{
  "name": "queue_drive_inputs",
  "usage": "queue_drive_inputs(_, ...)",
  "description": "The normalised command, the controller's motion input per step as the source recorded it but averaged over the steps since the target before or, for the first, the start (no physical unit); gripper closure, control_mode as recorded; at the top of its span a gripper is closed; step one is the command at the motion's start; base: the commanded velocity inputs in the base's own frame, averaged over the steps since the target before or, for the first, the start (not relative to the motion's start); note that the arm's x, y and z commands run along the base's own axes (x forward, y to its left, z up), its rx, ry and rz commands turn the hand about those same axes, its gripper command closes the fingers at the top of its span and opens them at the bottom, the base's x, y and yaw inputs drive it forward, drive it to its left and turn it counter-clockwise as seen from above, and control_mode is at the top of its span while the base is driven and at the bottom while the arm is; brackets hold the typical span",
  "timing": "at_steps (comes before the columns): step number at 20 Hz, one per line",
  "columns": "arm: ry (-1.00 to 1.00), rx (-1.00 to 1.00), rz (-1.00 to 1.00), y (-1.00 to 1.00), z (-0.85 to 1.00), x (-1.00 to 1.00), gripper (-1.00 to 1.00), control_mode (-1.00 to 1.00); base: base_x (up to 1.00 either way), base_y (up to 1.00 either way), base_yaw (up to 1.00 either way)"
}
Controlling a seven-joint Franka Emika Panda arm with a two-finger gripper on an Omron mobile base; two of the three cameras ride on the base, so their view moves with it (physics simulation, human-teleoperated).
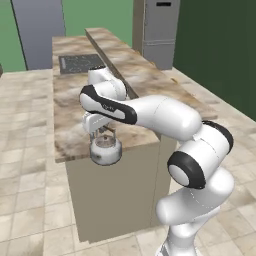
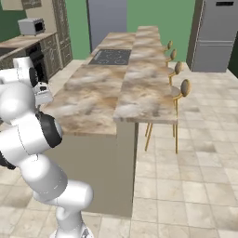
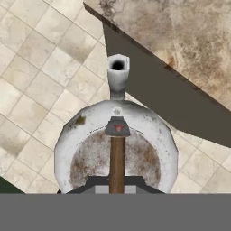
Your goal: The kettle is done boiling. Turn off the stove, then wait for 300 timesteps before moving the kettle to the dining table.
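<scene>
The silvery kettle [image 1: 105,150] hangs by its thin arched handle from my gripper [image 1: 103,133], which is shut on that handle. It is held at the island's near left corner, level with the counter edge. In the hand view the kettle [image 3: 116,149] is seen from above, over floor tiles, with its spout [image 3: 117,74] pointing away and the handle running down into my gripper [image 3: 117,184]. The dark stove [image 1: 80,63] [image 2: 111,56] lies at the island's far end. The dining table [image 1: 142,70] [image 2: 148,74] is the raised marble slab along the island's right side.
The lower marble island top [image 1: 75,120] [image 2: 93,97] lies right of the kettle. Wooden stools [image 2: 179,88] line the dining table's right side. A grey fridge [image 1: 159,30] [image 2: 216,32] stands at the back. A microwave [image 2: 31,26] sits on the left counter.
</scene>
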Motion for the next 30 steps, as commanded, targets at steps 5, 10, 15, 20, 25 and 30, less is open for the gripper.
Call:
queue_drive_inputs(5,0.0,0.0,0.0,0.0,0.0,0.0,1.0,1.0,0.19,-0.51,0.38)
queue_drive_inputs(10,0.0,0.0,0.0,0.0,0.0,0.0,1.0,1.0,0.05,-0.55,0.36)
queue_drive_inputs(15,0.0,0.0,0.0,0.0,0.0,0.0,1.0,1.0,0.0,-0.59,0.36)
queue_drive_inputs(20,0.0,0.0,0.0,0.0,0.0,0.0,1.0,1.0,0.03,-0.64,0.34)
queue_drive_inputs(25,0.0,0.0,0.0,0.0,0.0,0.0,1.0,1.0,0.12,-0.67,0.3)
queue_drive_inputs(30,0.0,0.0,0.0,0.0,0.0,0.0,1.0,1.0,0.14,-0.66,0.27)
